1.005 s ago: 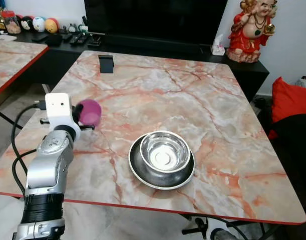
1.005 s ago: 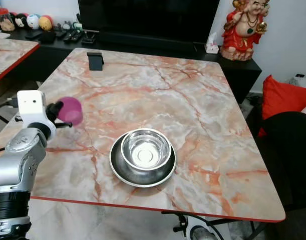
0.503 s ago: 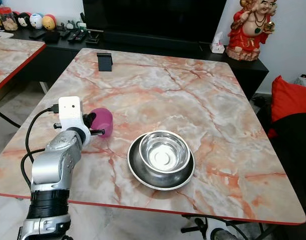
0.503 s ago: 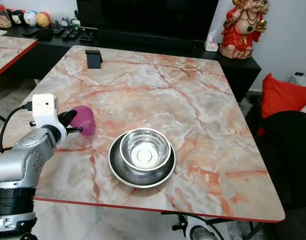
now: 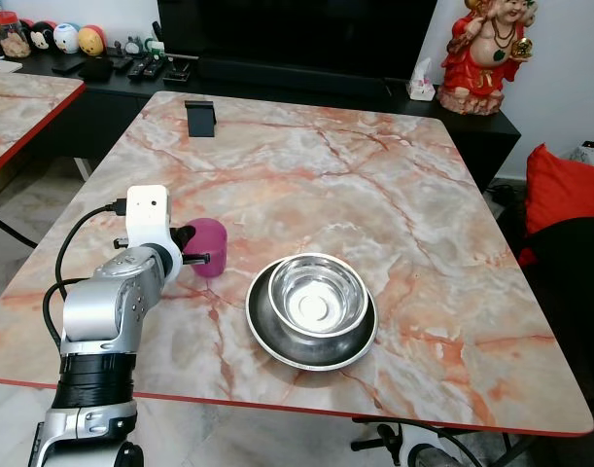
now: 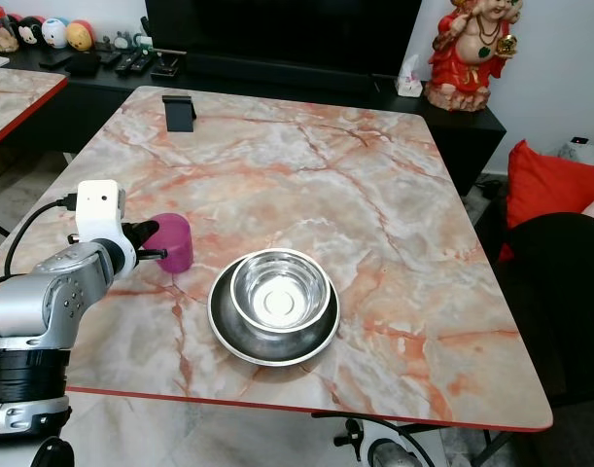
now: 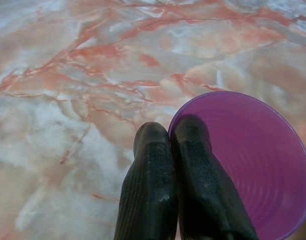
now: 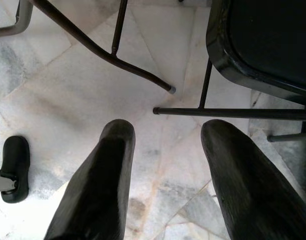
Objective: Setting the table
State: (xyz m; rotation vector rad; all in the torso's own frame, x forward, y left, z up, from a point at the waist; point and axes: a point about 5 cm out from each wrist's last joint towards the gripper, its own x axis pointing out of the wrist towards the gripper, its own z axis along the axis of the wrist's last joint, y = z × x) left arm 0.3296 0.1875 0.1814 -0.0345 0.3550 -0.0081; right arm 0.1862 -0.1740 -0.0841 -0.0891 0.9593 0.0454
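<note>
Head stereo pair downward over the marble table (image 5: 394, 195); wrist cameras close along their fingers.

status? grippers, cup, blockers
Left gripper shut on purple cup rim, cup on table beside steel bowl. Right gripper open, idle. No blockers.

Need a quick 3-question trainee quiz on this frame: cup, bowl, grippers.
1. True or false: the left gripper pinches the rim of the purple plastic cup.
2. The shiny steel bowl sits: A) in the dark round plate, B) bare on the marble table, C) on the floor.
3. Fill in: the right gripper hangs with its fingers ____ above the pale tiled floor.

Key: 1 true; 2 A; 3 open.
</note>
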